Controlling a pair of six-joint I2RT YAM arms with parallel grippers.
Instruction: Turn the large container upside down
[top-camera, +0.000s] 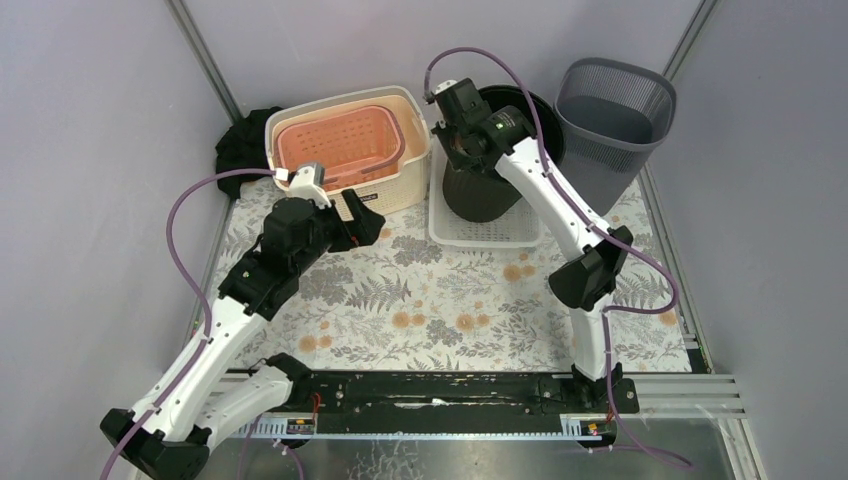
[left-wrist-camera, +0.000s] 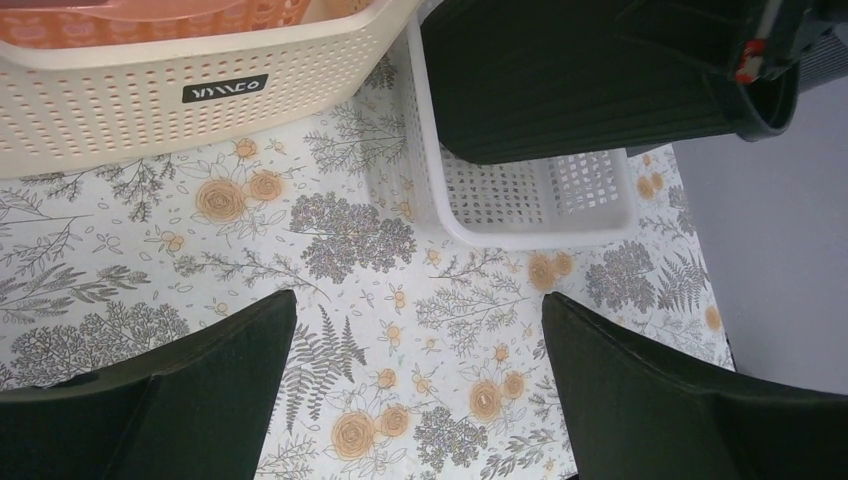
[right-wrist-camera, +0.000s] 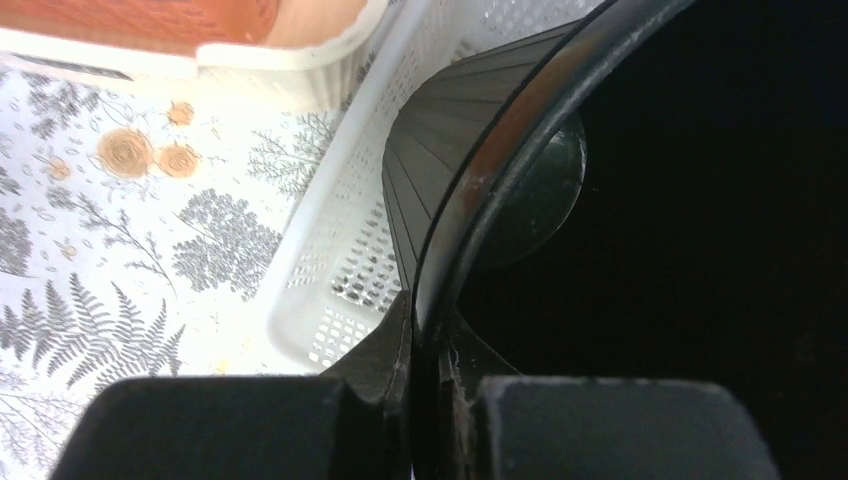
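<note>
You are in the grasp-and-tip step. Your right gripper (right-wrist-camera: 430, 345) is clamped on the rim of the black container (top-camera: 483, 190), one finger outside the ribbed wall and one inside. The container's base rests in the white tray (top-camera: 487, 233). It seems to lean with its mouth toward the tray's far side, and it is not yet turned over. Your left gripper (left-wrist-camera: 420, 310) hangs spread and empty to the left of the tray, above the floral cloth (left-wrist-camera: 330, 250). The next move, I judge, calls for lifting clear of the tray's walls and rolling the wrist until the mouth faces down. Mind that the thin rim may slip.
</note>
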